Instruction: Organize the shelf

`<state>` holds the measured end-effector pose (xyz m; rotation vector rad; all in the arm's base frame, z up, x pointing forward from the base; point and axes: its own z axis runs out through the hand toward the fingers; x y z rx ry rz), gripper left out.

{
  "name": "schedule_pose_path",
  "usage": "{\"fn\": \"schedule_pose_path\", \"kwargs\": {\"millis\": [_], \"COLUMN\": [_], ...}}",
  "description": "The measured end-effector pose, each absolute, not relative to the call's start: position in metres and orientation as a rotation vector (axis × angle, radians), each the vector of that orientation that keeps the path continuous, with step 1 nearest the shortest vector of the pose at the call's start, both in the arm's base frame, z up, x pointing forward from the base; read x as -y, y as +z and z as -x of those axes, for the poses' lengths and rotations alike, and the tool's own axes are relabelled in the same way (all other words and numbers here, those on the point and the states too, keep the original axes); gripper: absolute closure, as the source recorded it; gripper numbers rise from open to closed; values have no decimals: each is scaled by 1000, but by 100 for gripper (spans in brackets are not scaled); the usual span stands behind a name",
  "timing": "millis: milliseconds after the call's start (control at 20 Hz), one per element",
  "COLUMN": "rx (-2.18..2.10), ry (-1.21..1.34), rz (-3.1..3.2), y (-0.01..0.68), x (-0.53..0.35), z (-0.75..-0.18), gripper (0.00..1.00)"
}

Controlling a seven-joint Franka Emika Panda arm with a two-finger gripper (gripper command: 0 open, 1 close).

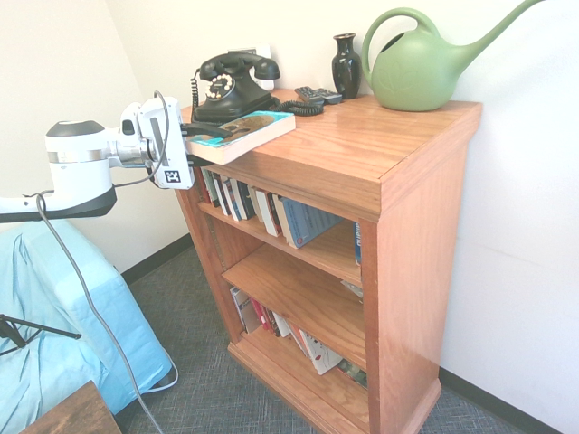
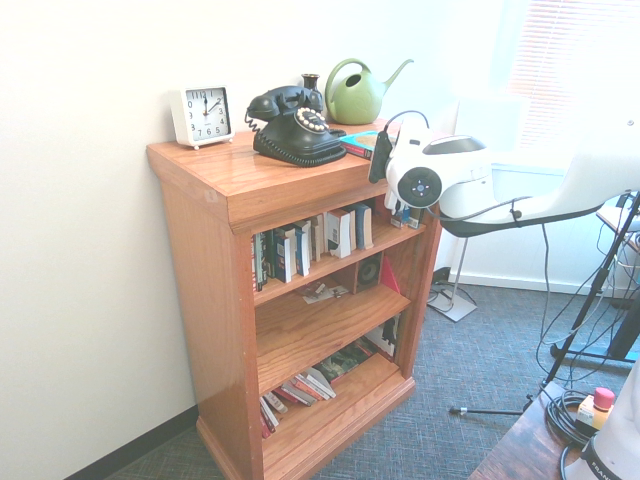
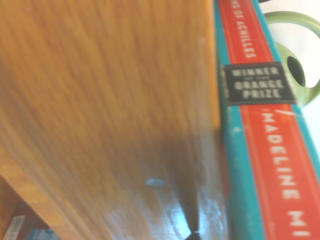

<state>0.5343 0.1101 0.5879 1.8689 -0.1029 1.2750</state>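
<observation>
The shelf [image 1: 362,145] [image 2: 220,170] is a reddish-brown wooden bookcase with a thick flat top and three open tiers. A teal book [image 1: 249,131] [image 2: 358,145] lies flat on its top, one end sticking out past the front edge. Its red spine [image 3: 265,150] with an "Orange Prize" label fills the wrist view beside the wooden top. My gripper [image 1: 201,145] [image 2: 378,160] reaches in level from the front and sits at that overhanging end of the book. How tightly it holds the book I cannot make out.
On the top stand a black rotary telephone [image 1: 231,86] [image 2: 295,125], a dark vase [image 1: 346,65], a green watering can [image 1: 416,68] [image 2: 355,92], a remote [image 1: 318,94] and a white clock [image 2: 203,115]. Upright books [image 1: 271,208] fill the upper tier. A blue-covered object [image 1: 54,316] stands beside the shelf.
</observation>
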Motion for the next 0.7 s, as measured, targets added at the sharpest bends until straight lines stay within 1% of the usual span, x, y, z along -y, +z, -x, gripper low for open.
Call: {"fn": "schedule_pose_path", "kwargs": {"millis": [700], "rx": [161], "ry": [1279], "rz": [-1878], "y": [601], "x": [-116], "z": [-526], "gripper": [100]}}
